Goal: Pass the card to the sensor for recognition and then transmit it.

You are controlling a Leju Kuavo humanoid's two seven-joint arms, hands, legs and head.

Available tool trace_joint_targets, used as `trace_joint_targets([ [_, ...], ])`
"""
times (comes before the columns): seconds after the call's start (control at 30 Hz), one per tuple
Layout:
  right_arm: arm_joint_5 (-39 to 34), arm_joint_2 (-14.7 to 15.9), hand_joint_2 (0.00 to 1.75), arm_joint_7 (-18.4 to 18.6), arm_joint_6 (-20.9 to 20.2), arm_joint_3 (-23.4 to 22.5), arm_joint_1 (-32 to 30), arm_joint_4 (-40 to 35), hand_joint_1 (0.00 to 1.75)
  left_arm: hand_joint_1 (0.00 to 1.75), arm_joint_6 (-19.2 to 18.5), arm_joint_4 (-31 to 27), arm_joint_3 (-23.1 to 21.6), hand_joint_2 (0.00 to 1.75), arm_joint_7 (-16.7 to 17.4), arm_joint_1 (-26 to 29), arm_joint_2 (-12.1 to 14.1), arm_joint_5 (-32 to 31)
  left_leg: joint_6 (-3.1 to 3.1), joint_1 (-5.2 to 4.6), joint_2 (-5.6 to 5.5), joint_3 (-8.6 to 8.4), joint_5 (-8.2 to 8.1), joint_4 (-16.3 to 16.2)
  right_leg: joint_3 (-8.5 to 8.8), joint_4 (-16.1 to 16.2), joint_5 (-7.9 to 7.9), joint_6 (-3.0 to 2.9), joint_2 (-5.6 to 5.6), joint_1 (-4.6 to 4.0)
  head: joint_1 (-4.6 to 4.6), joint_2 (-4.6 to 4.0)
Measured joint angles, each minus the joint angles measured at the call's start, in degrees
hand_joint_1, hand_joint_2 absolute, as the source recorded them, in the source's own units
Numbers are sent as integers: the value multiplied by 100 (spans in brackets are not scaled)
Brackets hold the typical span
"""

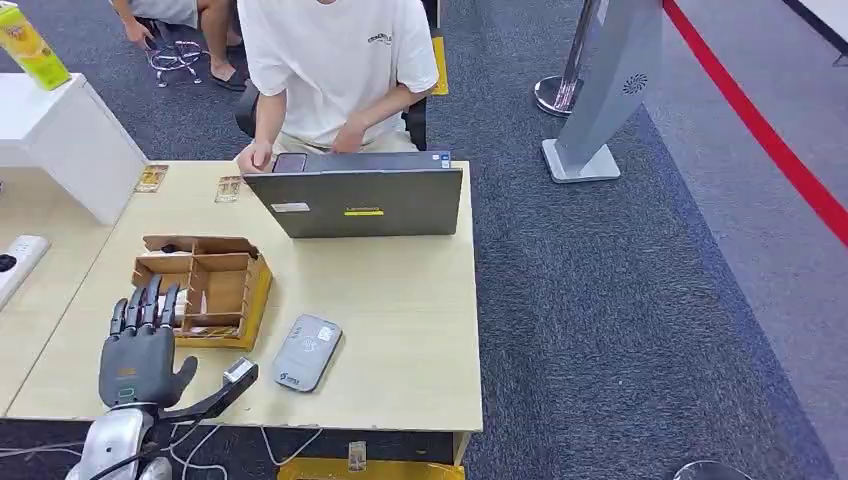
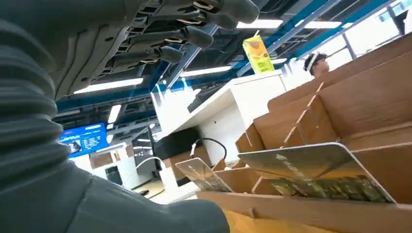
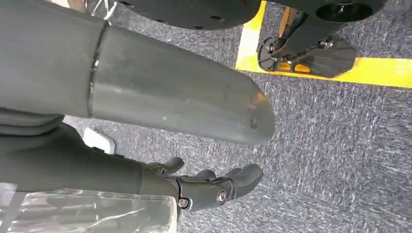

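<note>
The robot's dark grey, many-fingered left hand [image 1: 145, 345] is raised at the near left on its silver arm [image 1: 110, 445], fingers [image 2: 189, 36] extended side by side pointing away and thumb out to the right, holding nothing. The dark grey right hand [image 3: 214, 187] hangs low with fingers loosely apart and empty.

Pale smooth wooden table [image 1: 400, 330], brown cardboard box [image 1: 225, 280], rough grey carpet [image 1: 620, 300].

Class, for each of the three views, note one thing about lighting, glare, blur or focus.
Head view: even, soft light, everything sharp, the left hand included. Left wrist view: bright ceiling lights glare overhead; the near hand blurs, the cards stay fairly clear. Right wrist view: the right hand is close and soft, the carpet sharper.
</note>
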State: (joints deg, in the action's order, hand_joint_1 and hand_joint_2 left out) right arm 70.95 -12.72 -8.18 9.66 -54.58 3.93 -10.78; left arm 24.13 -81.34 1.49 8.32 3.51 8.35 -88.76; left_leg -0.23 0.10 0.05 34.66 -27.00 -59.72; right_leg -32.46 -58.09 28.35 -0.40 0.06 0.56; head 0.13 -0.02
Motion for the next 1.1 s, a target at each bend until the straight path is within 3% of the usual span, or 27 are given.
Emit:
trace_joint_targets([
  [0.1, 72, 0, 0, 7, -6, 13, 9, 0, 0, 0, 15, 307, -225, 175, 204, -347, 72, 0, 2, 0, -3, 0, 2, 0, 5, -1, -2, 0, -4, 0, 2, 0],
  [0.37, 81, 0, 0, 37, -7, 55, 7, 0, 0, 0, 31, 823, -580, 175, 291, -772, 138, 0, 3, -1, 0, 1, 5, 0, 3, 0, -2, 1, 1, 0, 0, 0],
  [0.93, 160, 0, 0, 39, -7, 109, 5, 0, 0, 0, 96, 1227, -1065, 175, 315, -977, 170, 0, 3, -1, 0, 1, 5, 0, 2, 0, -2, 1, 2, 0, -2, 0],
  [0.97, 160, 0, 0, 39, -7, 109, 5, 0, 0, 45, 96, 1236, -1089, 175, 315, -978, 171, -2, 3, -1, 0, 1, 5, 0, 2, 0, -2, 1, 1, 0, -4, 0],
  [1.0, 160, 0, 0, 39, -7, 109, 6, 0, 0, 175, 96, 1249, -1098, 175, 315, -980, 168, 0, 3, -1, 0, 1, 5, 0, 1, 0, -2, 1, 2, 0, -2, 0],
  [1.1, 158, 0, 0, 39, -7, 109, 4, 2, 0, 175, 65, 1266, -1115, 175, 245, -979, 164, -2, 3, -1, 0, 1, 5, 0, 1, 0, -2, 1, 1, 0, -4, 0],
])
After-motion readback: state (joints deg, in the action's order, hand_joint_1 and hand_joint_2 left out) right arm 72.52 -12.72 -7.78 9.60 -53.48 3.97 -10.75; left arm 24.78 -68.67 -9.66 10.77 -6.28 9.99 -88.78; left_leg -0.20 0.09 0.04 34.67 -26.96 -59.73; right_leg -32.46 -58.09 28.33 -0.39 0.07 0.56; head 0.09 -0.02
